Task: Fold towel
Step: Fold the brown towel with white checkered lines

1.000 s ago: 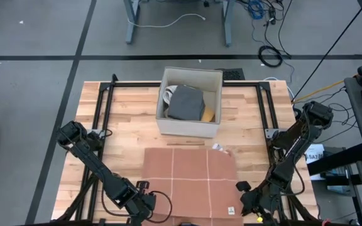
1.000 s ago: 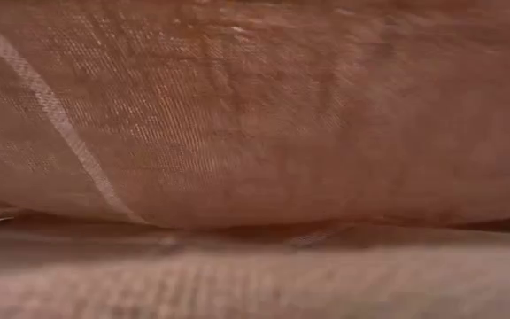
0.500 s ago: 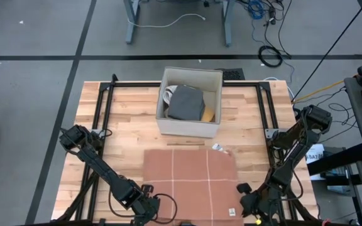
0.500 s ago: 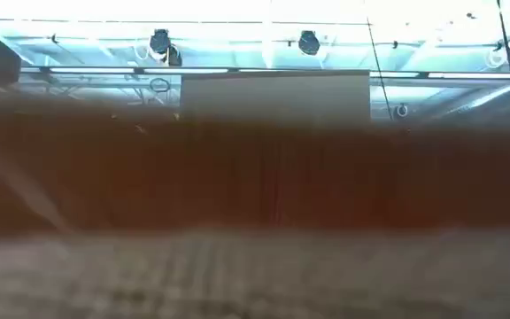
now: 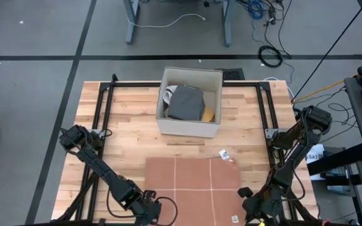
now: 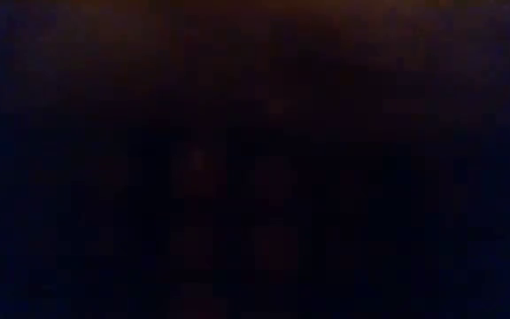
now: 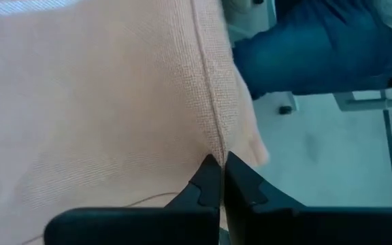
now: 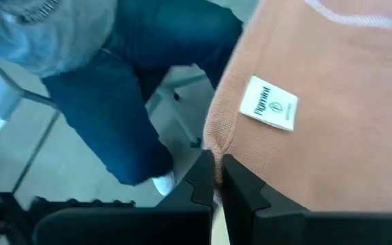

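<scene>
- The towel [image 5: 190, 185] lies flat on the near half of the table [image 5: 131, 113], just in front of the box [image 5: 190, 100].
- You see the left gripper [image 7: 218, 178] clamped on the towel's near left corner.
- You see the right gripper [image 8: 216, 175] pinching the near right corner, beside the label [image 8: 269, 103].
- The low view is blacked out.
</scene>
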Controlling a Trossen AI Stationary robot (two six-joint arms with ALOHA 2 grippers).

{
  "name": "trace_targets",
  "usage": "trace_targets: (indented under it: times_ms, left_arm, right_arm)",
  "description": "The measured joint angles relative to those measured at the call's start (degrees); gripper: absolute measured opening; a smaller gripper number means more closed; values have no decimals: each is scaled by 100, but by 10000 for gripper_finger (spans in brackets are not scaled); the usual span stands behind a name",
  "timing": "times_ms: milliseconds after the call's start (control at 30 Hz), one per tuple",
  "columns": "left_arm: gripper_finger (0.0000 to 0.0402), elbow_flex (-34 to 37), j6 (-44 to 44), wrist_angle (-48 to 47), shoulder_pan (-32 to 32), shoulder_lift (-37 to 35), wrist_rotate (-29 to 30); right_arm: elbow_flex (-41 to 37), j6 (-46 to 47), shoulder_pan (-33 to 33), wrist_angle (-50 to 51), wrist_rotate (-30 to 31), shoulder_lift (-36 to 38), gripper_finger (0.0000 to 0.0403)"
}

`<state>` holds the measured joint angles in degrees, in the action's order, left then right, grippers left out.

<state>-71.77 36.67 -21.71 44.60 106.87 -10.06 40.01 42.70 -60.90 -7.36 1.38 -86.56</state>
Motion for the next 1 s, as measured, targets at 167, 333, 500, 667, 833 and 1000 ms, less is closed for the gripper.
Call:
trace_targets:
  times_ms: [167, 333, 500, 667, 833, 1000]
  left_arm:
    - [1, 0, -236, -50, -92, 106, 13]
    - [1, 4, -99, -66, -217, 223, -90]
    - [19, 4, 188, -75, -213, 226, -142]
    - [38, 4, 658, -61, -218, 225, -458]
    - [57, 4, 804, -69, -214, 225, -657]
    - [61, 4, 477, -626, -386, 225, -624]
  right_arm:
    - [-3, 5, 148, 241, -9, -161, 4]
    - [-4, 221, 203, 191, -114, -164, 4]
    - [-4, 561, 113, 157, -193, -164, 23]
    - [-4, 848, 72, 51, -348, -164, 78]
    - [-4, 1051, 79, 16, -498, -139, 132]
    - [-4, 640, 203, 412, -41, 18, 152]
